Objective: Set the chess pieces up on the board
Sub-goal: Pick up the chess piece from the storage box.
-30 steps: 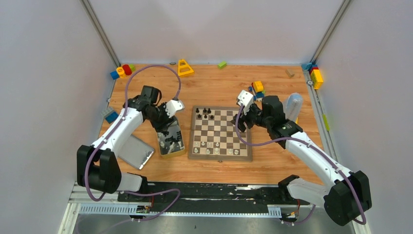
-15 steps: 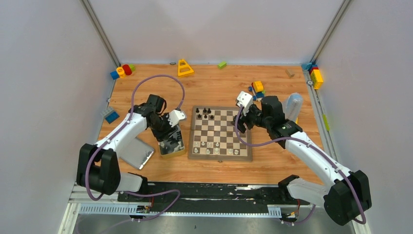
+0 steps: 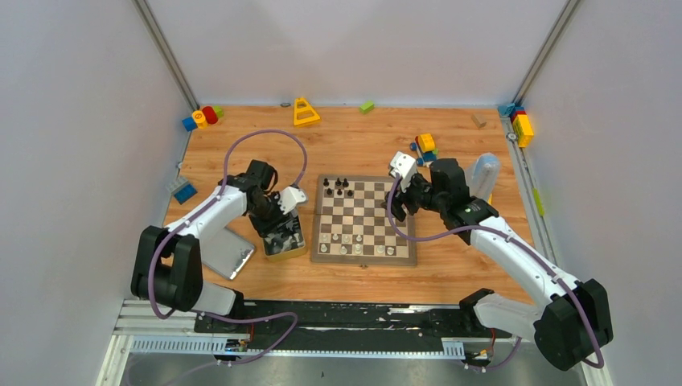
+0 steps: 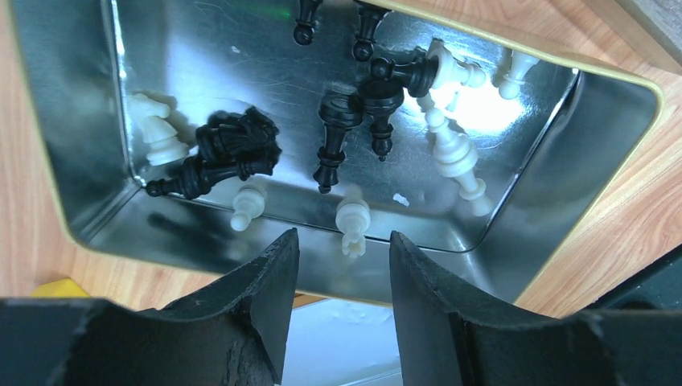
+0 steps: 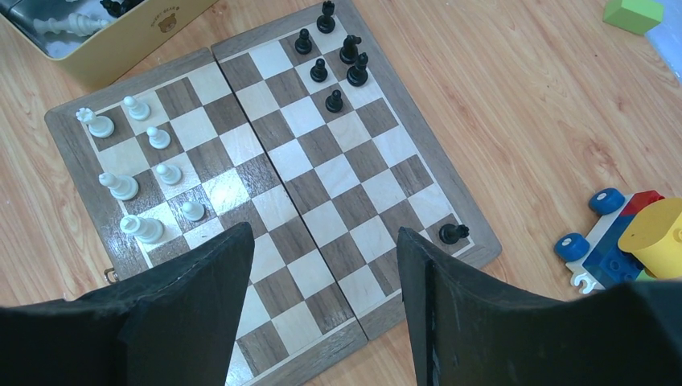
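From above, the board (image 3: 370, 211) lies flat at the middle of the wooden surface (image 3: 354, 145), with only some chess pieces (image 3: 341, 186) on it: a black cluster at the far left corner and pale ones along the near rows. The open tin (image 3: 285, 241) sits just beside the board's left edge, its lid (image 3: 225, 251) further left. That puts the supply within the left arm's reach. The left claw (image 3: 280, 219) dips into the tin, and the right claw (image 3: 404, 193) hangs over the board's far right side, near the toy blocks (image 3: 426, 145).

The left wrist view looks straight down into the tin (image 4: 72, 121). Black and white pieces lie tumbled on its shiny floor. The left claw (image 4: 344, 245) is parted about halfway and holds nothing, and a fallen white piece (image 4: 352, 215) lies in line with the gap — likely the pick it is set up for.

The right wrist view shows the board (image 5: 346, 173) from over its edge, with white pieces (image 5: 121, 186) in two partial rows and black ones (image 5: 338, 56) bunched at the opposite end. A lone black piece (image 5: 453, 233) stands on a corner square. The right claw (image 5: 323, 241) is spread wide and empty, parked clear above the squares — it seems to be waiting or choosing.
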`<state>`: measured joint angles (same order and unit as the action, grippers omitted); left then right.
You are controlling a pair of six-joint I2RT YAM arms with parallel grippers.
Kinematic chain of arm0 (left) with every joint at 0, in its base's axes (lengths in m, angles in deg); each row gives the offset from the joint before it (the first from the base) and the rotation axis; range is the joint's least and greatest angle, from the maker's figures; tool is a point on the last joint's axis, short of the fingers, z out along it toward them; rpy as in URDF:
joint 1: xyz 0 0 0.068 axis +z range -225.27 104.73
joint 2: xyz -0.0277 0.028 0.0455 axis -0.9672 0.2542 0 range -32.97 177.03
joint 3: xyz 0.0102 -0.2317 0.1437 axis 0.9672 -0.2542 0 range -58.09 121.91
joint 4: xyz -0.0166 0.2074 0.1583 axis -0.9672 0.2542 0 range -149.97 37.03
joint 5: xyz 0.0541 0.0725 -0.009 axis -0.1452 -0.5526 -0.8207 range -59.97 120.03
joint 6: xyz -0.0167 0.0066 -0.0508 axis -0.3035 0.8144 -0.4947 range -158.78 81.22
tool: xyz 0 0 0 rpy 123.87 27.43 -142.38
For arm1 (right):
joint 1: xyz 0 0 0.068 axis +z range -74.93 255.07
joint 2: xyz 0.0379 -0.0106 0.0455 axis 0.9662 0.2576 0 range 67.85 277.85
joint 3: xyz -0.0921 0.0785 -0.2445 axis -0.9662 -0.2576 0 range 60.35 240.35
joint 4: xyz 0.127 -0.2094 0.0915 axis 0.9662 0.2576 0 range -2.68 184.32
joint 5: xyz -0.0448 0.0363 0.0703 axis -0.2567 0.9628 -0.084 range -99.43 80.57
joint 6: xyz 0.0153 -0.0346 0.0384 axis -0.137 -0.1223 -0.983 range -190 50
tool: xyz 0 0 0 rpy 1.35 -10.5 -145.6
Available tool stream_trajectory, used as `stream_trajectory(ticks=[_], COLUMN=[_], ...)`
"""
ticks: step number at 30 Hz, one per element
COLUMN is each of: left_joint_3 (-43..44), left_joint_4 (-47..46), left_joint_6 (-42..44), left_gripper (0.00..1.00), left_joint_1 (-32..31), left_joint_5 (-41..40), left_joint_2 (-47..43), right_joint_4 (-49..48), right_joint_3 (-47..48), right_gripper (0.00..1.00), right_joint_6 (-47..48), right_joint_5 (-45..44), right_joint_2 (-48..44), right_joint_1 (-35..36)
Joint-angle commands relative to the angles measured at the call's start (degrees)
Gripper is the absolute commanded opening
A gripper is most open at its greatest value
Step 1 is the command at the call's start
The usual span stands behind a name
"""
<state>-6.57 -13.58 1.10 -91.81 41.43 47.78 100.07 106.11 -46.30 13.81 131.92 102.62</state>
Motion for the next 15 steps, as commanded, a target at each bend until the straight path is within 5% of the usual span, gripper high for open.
stream_trajectory(ticks=[1,15], left_joint_3=[-0.48,-0.62], left_joint_4=[-1.42,-1.85], left_joint_6=[0.46,1.19], left_gripper=[0.53,0.49], left_joint_1=[-0.38,-0.47], left_joint_5=[-0.04,-1.80], left_joint_2=[1.19,4.41], right_joint_4=[-0.80,-0.76], right_joint_3=[-0.05,-0.23], right_gripper=[0.67,0.67], right_joint_6=[0.73,0.99], right_joint_5=[1.28,1.72], right_joint_2=[-0.09,0.11], right_joint_1=[-0.17,-0.21])
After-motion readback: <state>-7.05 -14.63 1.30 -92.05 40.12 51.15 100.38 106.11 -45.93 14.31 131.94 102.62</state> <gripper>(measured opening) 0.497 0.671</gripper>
